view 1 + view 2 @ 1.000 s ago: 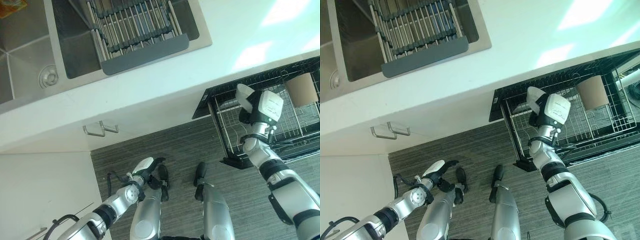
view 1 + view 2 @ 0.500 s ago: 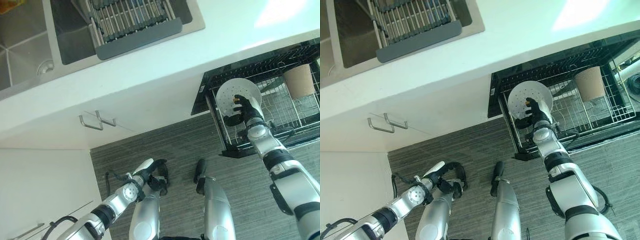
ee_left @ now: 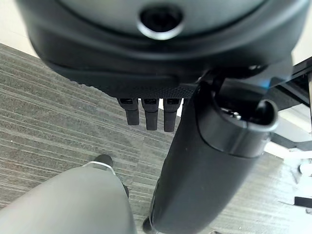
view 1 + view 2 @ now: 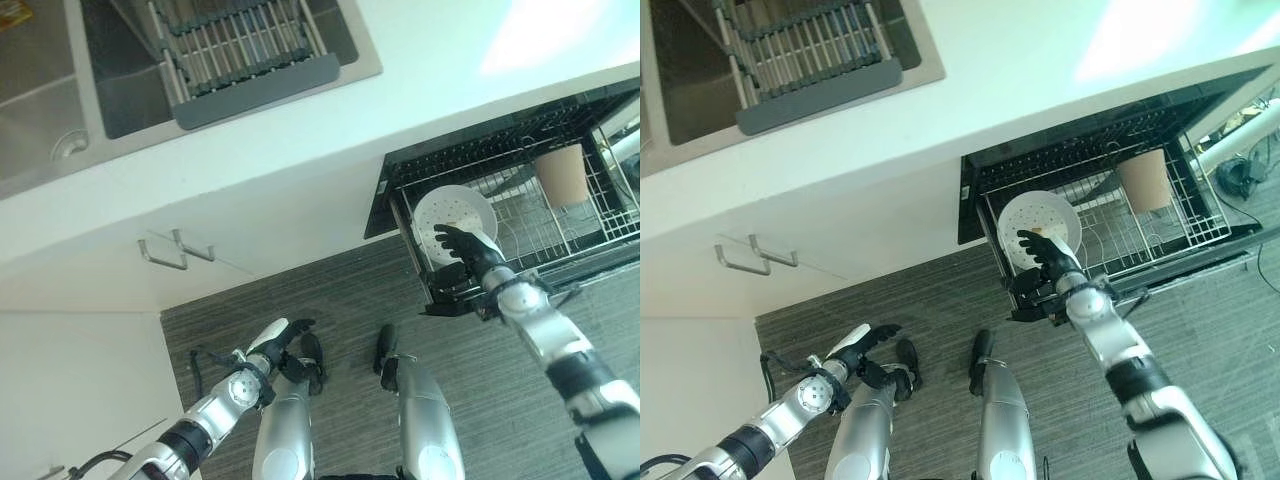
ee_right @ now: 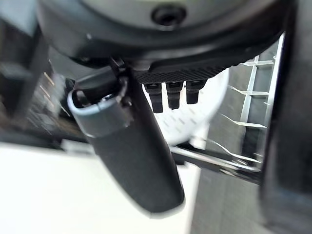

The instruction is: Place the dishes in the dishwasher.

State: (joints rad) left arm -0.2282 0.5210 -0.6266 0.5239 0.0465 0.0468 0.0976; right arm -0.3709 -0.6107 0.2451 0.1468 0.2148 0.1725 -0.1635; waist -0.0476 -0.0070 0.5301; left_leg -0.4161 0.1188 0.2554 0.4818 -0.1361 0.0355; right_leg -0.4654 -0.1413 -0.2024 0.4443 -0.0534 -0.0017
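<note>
Your right hand (image 4: pixel 468 252) is at the front-left corner of the pulled-out wire dishwasher rack (image 4: pixel 560 225), fingers spread across the face of the round white speckled plate (image 4: pixel 452 215). The plate lies nearly flat inside the rack, at its left end. From the head views the fingers lie over the lower-right part of the plate; the right wrist view shows short dark fingers (image 5: pixel 168 95) pointing at the plate's white surface w/ the thumb (image 5: pixel 127 146) out to one side, so the hand reads as released, not clamped, though contact w/ the plate can't be confirmed. A tan paper-like cup (image 4: pixel 562 175) sits further right in the same rack, well apart from the plate. Your left hand (image 4: pixel 283 343) hangs low over the grey striped floor (image 4: pixel 330 290), holding nothing, fingers relaxed. Above, the white countertop (image 4: pixel 330 130) carries a steel sink (image 4: pixel 90 110) w/ a grey roll-up drying rack (image 4: pixel 240 55) laid across it.
</note>
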